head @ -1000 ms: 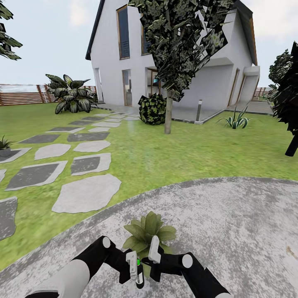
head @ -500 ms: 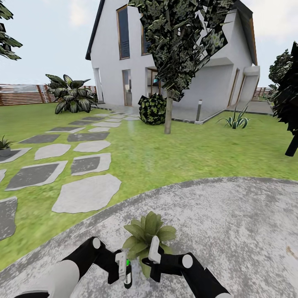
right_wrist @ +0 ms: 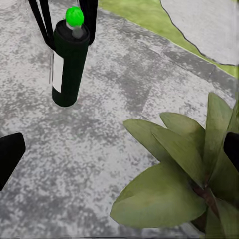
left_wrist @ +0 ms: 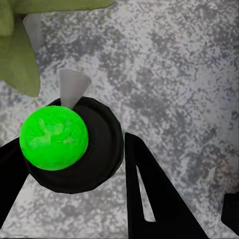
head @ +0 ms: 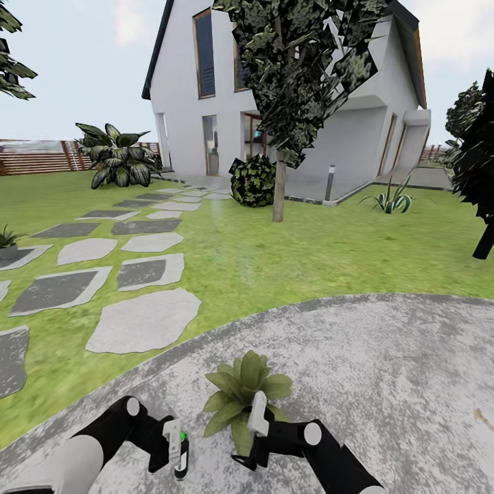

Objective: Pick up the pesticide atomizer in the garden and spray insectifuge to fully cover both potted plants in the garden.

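Note:
The pesticide atomizer [head: 182, 458] is a dark slim bottle with a white label and a bright green cap. My left gripper [head: 176, 449] is shut on it, just above the paved patio and left of a potted plant [head: 243, 392]. The left wrist view looks down on the green cap [left_wrist: 54, 138], with black fingers [left_wrist: 149, 199] on both sides of the bottle. My right gripper [head: 251, 431] is open, right over that plant's near leaves. In the right wrist view the atomizer [right_wrist: 69, 62] hangs beyond the broad green leaves [right_wrist: 169, 189]. Another small potted plant [head: 8, 241] stands at the far left.
The round grey patio [head: 384, 370] lies under both arms, with lawn [head: 274, 254] and flat stepping stones [head: 140, 321] beyond. A tree trunk [head: 278, 186], a dark bush [head: 252, 180], the white house [head: 274, 103] and a brown slatted fence [head: 38, 158] stand farther off.
My left gripper has carried the atomizer to the left, away from the plant's leaves. The right arm and the plant have stayed put.

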You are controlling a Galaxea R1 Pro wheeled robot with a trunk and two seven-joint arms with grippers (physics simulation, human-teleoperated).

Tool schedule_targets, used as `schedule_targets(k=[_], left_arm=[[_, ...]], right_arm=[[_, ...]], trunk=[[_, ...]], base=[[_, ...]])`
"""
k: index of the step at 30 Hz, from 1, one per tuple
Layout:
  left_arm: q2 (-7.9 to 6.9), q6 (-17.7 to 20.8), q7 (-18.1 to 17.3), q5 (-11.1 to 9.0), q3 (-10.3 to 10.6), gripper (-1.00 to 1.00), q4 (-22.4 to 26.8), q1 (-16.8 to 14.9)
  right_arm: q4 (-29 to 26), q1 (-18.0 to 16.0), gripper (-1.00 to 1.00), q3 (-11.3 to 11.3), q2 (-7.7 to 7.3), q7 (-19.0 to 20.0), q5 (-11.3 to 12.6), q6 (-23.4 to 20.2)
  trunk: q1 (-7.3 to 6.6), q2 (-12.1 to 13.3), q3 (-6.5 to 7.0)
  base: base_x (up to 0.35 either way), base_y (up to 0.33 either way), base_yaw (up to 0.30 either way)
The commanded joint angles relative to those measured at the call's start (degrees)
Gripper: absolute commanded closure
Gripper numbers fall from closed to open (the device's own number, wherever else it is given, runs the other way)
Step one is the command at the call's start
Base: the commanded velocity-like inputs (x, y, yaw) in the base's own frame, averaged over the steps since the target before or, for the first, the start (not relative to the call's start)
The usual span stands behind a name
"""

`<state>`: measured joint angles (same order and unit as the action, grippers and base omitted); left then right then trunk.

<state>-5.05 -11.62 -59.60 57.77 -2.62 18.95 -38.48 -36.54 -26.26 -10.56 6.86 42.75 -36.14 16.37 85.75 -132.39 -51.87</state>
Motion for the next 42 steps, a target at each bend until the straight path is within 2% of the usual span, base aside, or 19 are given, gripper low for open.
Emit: schedule_targets(k=[1,2,6,7,9,14,16,18,23,24,26,28,30,31,34,36,37,42], left_arm=[[0.00,-0.49,1.10,0.36,-0.89,1.00,-0.01,-0.02],[0.06,-0.31,3.84,-0.42,-2.89,1.00,-0.28,-0.02],[0.54,0.23,13.41,-3.61,-10.30,1.00,-0.79,-0.02],[0.94,10.49,29.84,-10.09,-24.89,1.00,-4.77,-0.24],[0.81,11.45,29.68,-10.12,-25.07,1.00,-4.67,-0.27],[0.58,10.90,29.04,-10.09,-24.49,1.00,-4.63,-0.20],[0.62,9.52,27.51,-9.97,-24.26,1.00,-4.63,-0.15],[0.61,8.01,24.34,-9.80,-24.23,1.00,-4.57,-0.13],[0.54,8.19,22.53,-9.53,-24.35,1.00,-4.54,-0.51],[0.63,8.42,22.52,-9.41,-24.34,1.00,-4.54,-0.62],[0.91,11.73,22.50,-8.96,-23.96,1.00,-4.51,-0.82],[1.07,15.43,22.45,-8.17,-22.55,1.00,-4.46,-0.92],[1.43,18.36,22.38,-7.57,-20.33,1.00,-4.20,-0.96],[1.60,18.94,22.38,-7.45,-19.50,1.00,-4.05,-0.97],[2.34,21.56,22.42,-7.27,-16.80,1.00,-3.76,-0.98],[2.66,25.79,22.36,-7.26,-14.99,1.00,-3.49,-1.13],[3.21,36.34,17.59,-7.00,-7.95,1.00,1.32,-2.22],[3.20,36.89,17.59,-6.97,-7.85,1.00,2.15,-2.05]], right_arm=[[0.40,-0.02,-1.00,0.09,-0.43,-1.05,-0.54,0.38],[1.70,0.02,-1.00,0.09,-1.60,-4.01,-0.42,0.40],[8.70,0.06,-1.00,0.64,-4.43,-14.37,-0.23,0.43],[29.96,1.66,-1.00,23.83,-13.91,-27.51,-0.07,6.90],[30.25,2.24,-1.00,24.83,-14.24,-28.67,-0.09,7.68],[30.23,2.50,-1.00,25.28,-14.35,-33.16,-0.14,8.03],[30.13,2.52,-1.00,25.32,-14.34,-33.58,-0.15,8.06],[30.00,2.52,-1.00,25.38,-14.33,-33.80,-0.12,8.12],[29.95,2.53,-1.00,25.46,-14.33,-34.74,0.13,8.15],[29.97,2.53,-1.00,25.47,-14.31,-35.97,0.75,8.15],[30.18,2.53,-1.00,25.38,-13.96,-43.74,5.14,8.06],[30.27,2.53,-1.00,25.35,-13.76,-48.83,8.58,7.99],[30.29,2.53,-1.00,25.34,-13.66,-51.82,12.17,7.89],[30.29,2.53,-1.00,25.33,-13.61,-52.32,13.18,7.86],[30.30,2.53,-1.00,25.32,-13.56,-53.00,14.66,7.81],[30.30,2.53,-1.00,25.37,-13.61,-53.17,15.04,7.80],[30.49,2.53,-1.00,25.32,-13.90,-53.39,18.83,7.89],[30.55,2.53,-1.00,25.31,-13.89,-53.39,18.83,7.89]], trunk=[[-0.01,-0.02,-0.06],[-0.01,-0.02,-0.06],[-0.01,-0.02,-0.06],[-0.01,-0.02,-0.06],[-0.01,-0.02,-0.06],[-0.01,-0.02,-0.06],[-0.01,-0.02,-0.06],[-0.01,-0.02,-0.06],[-0.01,-0.02,-0.06],[-0.01,-0.02,-0.06],[-0.01,-0.02,-0.06],[-0.01,-0.02,-0.06],[-0.01,-0.02,-0.06],[-0.01,-0.02,-0.06],[-0.01,-0.02,-0.06],[-0.01,-0.02,-0.06],[-0.01,-0.02,-0.06],[-0.01,-0.02,-0.06]], base=[[0.000,0.000,0.000],[0.000,0.000,0.000],[0.000,0.000,0.000],[0.000,0.000,0.000],[0.000,0.000,0.000],[0.000,0.000,0.000],[0.000,0.000,0.000],[0.000,0.000,0.000],[0.000,0.000,0.000],[0.000,0.000,0.000],[0.000,0.000,0.000],[0.000,0.000,0.000],[0.000,0.000,0.000],[0.000,0.000,0.000],[0.000,0.000,0.000],[0.000,0.000,0.000],[0.000,0.000,0.000],[0.000,0.000,0.000]])
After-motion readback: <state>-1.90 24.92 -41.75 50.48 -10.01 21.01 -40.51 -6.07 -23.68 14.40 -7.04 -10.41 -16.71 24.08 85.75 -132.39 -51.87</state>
